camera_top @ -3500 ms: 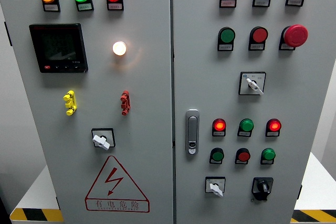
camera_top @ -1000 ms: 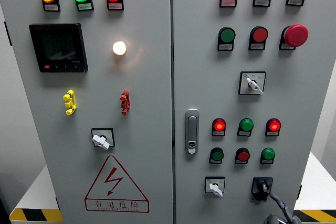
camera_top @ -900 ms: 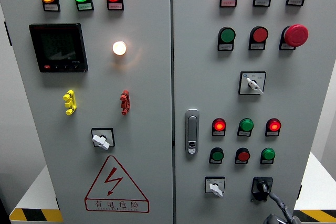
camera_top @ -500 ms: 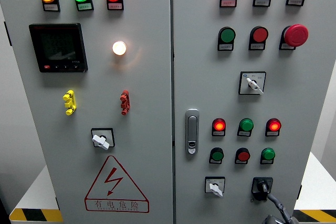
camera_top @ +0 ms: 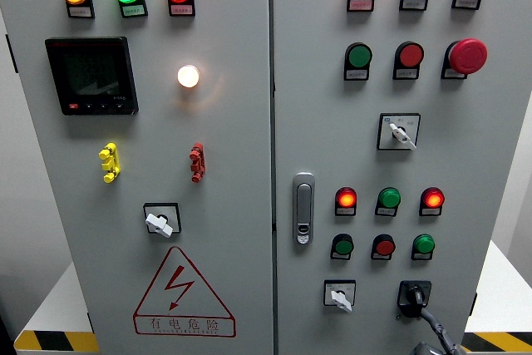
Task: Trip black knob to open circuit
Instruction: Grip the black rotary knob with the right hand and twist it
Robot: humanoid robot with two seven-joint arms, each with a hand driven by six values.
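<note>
At the lower right of the grey cabinet (camera_top: 274, 155), we see the black knob (camera_top: 411, 296); the right hand (camera_top: 431, 341) is barely visible beneath it, grip indeterminable.

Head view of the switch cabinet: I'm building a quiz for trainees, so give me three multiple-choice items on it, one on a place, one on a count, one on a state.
1. Where is the black knob?
A. upper left door
B. lower right of the right door
C. beside the door handle

2. How many lamps sit in the top row of the left door?
A. two
B. three
C. five

3. What is the round lamp beside the dark display doing?
A. glowing white
B. dark
C. glowing green

Answers: 1 B, it sits at the panel's bottom right, where the right hand reaches up. 2 B, orange, green and red. 3 A, it shines white.
</note>
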